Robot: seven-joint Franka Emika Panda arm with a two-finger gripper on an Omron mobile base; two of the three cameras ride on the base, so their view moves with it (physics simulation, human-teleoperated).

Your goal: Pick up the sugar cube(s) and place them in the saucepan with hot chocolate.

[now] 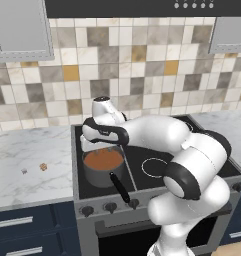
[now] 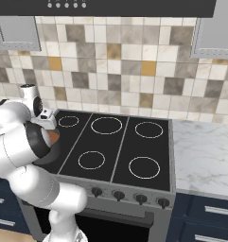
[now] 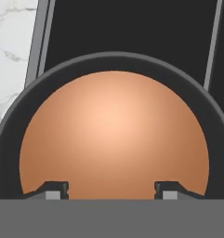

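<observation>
The saucepan (image 1: 103,167) is a dark grey pot with a long black handle (image 1: 119,187), standing on the stove's front left burner and full of reddish-brown hot chocolate (image 3: 113,130). My gripper (image 1: 94,148) hangs just above it, pointing straight down. In the hand view the gripper (image 3: 112,189) is open, its two fingertips (image 3: 55,188) far apart over the liquid with nothing between them. Two sugar cubes lie on the marble counter left of the stove: an orange-brown one (image 1: 43,166) and a paler one (image 1: 24,171). My arm hides most of the saucepan (image 2: 53,137) in the right base view.
The black stovetop (image 2: 115,142) has several ring burners and a row of knobs (image 1: 110,206) along its front. Marble counters (image 1: 27,150) flank it on both sides. A tiled wall and a range hood stand behind and above.
</observation>
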